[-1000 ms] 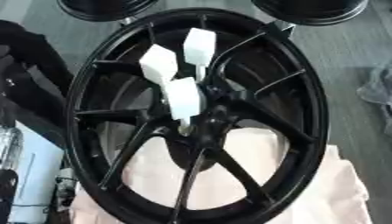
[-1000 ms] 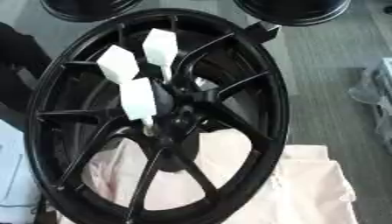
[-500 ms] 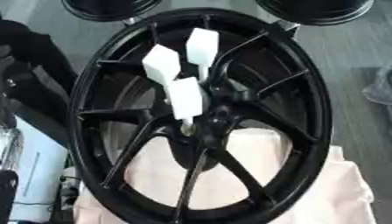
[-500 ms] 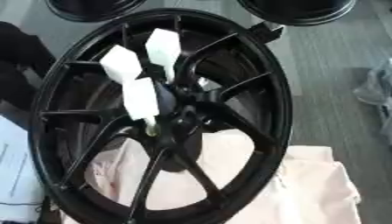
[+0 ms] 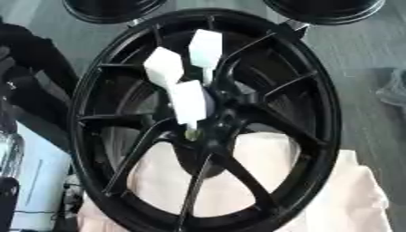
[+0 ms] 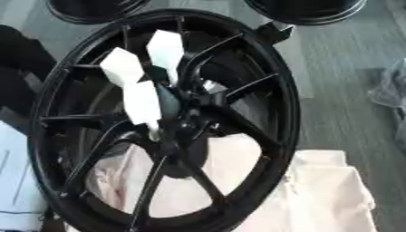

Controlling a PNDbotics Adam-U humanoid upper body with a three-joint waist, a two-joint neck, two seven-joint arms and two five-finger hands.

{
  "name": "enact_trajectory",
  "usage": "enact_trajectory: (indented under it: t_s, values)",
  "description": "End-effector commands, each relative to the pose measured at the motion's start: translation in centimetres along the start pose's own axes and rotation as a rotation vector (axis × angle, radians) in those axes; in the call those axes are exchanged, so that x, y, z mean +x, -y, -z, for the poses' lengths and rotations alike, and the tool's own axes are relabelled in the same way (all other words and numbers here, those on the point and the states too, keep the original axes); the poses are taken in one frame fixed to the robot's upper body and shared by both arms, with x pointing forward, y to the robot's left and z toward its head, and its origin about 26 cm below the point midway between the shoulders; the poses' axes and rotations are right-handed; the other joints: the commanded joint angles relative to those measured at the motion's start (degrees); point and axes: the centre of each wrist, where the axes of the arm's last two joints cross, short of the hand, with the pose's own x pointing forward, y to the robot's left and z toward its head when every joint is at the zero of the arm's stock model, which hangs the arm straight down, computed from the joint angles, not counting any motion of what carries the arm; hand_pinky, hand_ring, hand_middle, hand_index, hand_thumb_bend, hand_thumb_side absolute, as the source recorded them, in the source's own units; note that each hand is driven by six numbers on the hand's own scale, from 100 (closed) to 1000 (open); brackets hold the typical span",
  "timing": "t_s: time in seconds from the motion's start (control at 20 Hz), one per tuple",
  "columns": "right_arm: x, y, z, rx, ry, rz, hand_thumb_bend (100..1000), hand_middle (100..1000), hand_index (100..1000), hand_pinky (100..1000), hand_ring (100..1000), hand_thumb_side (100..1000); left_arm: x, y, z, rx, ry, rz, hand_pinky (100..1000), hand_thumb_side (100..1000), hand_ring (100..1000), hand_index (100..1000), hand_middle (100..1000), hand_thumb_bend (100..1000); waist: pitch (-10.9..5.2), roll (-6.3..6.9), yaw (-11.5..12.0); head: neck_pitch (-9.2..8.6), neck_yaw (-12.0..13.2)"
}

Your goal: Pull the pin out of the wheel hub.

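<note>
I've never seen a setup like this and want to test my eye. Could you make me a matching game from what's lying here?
Things:
1. wheel
2. pin
3. cloth
4. crumpled fabric

Descriptions:
A. grey, at the right edge, on the floor
B. pale pink, spread under the lower part of the wheel
C. black, with spokes running to a hub
D. small and yellowish, at the hub

Pairs: 1-C, 2-D, 3-B, 4-A
</note>
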Motion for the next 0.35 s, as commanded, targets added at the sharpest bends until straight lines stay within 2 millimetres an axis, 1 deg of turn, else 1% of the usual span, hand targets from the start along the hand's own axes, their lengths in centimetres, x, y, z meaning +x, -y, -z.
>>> enact_trajectory:
  t_s: [0.05,0.35]
  values:
    - [0.07,0.08,0.39,0.018,0.014,-0.006,100,708,835,884,749,661,0.97,0.1,0.37,-0.009,0.039,-0.007,607,713,837,693,767,343,-0.93,-0.03,0.08,-0.84,-0.14]
    - [-0.31,-0.08,0.27,0.024,0.012,-0.007,100,706,835,884,748,652,0.95,0.16,0.37,-0.009,0.039,-0.01,607,712,837,693,766,343,-0.9,0.07,0.11,-0.82,-0.11]
